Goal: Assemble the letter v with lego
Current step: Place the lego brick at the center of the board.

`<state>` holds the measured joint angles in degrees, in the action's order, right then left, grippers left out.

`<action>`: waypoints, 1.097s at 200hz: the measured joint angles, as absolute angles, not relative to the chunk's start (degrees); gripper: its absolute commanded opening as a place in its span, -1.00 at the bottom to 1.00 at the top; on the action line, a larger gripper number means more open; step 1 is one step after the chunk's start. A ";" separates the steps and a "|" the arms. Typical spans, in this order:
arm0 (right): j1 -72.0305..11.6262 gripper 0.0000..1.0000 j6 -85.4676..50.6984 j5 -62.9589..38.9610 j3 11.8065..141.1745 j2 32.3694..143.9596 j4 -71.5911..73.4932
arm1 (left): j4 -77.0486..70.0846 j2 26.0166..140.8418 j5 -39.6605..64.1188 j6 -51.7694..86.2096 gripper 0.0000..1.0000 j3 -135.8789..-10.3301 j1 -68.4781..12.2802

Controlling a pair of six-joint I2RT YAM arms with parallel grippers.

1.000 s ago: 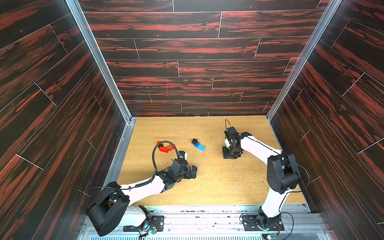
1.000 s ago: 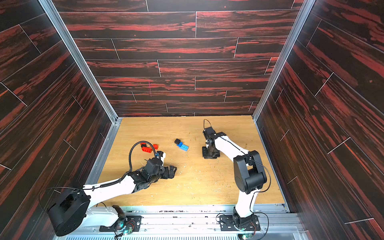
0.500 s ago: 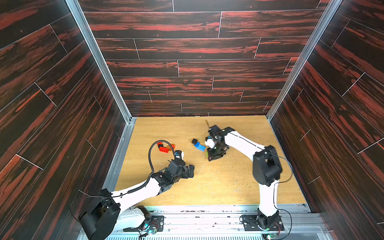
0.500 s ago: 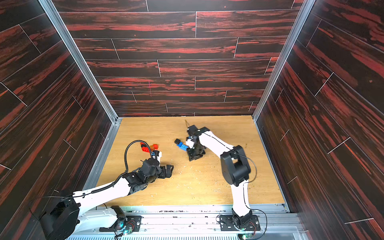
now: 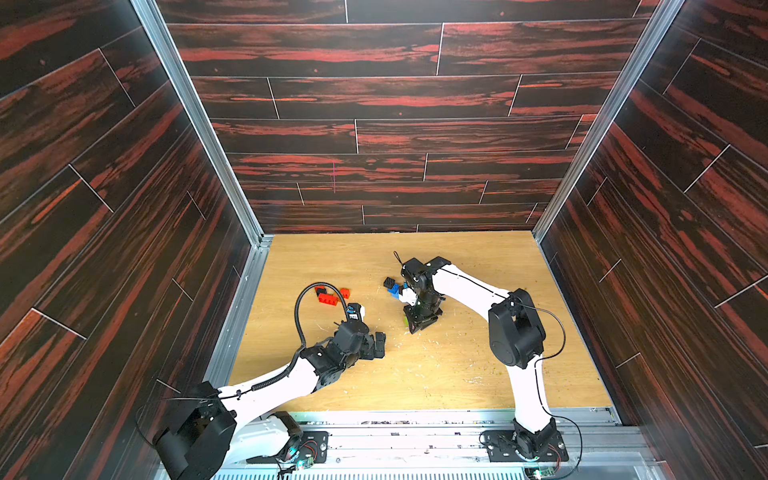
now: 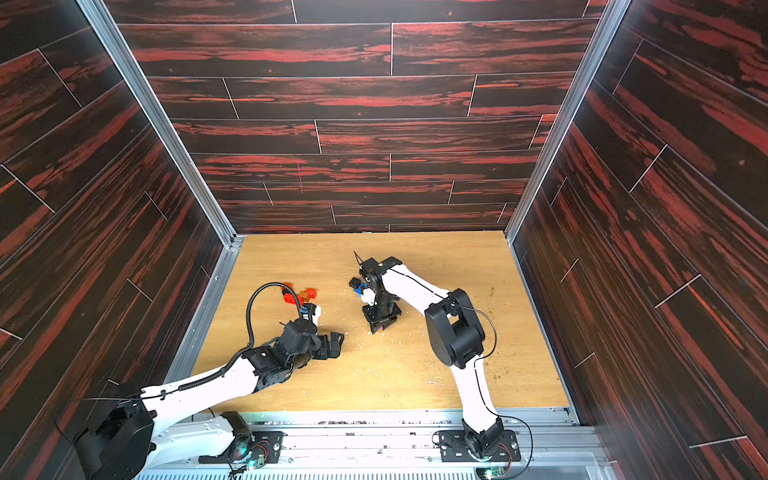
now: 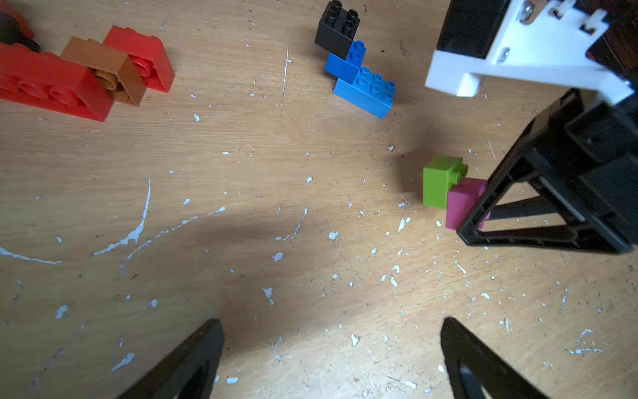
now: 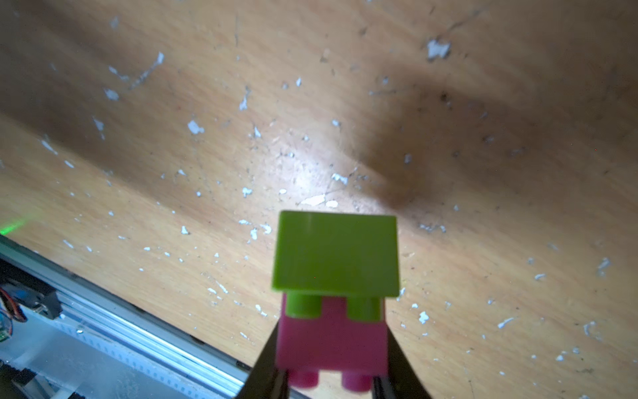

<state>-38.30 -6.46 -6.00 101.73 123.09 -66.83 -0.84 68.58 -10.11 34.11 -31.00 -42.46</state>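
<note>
The right gripper point(image 8: 332, 376) pinches the pink brick point(image 8: 331, 340) low over the table point(image 7: 241, 207) — a green brick point(image 8: 336, 255) is plugged onto it. The left gripper point(image 7: 331, 323) hangs spread wide over bare wood. Nearby, a black brick point(image 7: 336, 29) tops the blue bricks point(image 7: 366, 91) — the red bricks point(image 7: 51, 83) and a brown brick point(image 7: 103, 65) lie well apart.

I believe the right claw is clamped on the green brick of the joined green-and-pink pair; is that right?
Not quite: the right wrist view shows the right claw clamped on the pink studded brick; the green studded brick juts free.
</note>
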 measured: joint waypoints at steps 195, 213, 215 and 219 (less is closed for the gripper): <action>-39.48 0.12 -8.16 -4.56 104.53 129.34 -68.60 | -0.58 68.58 -10.13 34.11 1.00 -30.98 -42.46; -39.48 0.33 -8.71 -4.03 104.53 129.34 -67.70 | -0.58 68.60 -10.11 34.11 1.00 -30.98 -42.46; -39.48 0.37 -8.49 -3.95 104.53 129.34 -67.59 | -0.58 68.60 -10.11 34.11 1.00 -30.98 -42.46; -39.48 0.42 -8.91 -3.84 104.53 129.34 -67.31 | -0.60 68.62 -10.11 34.11 1.00 -30.98 -42.46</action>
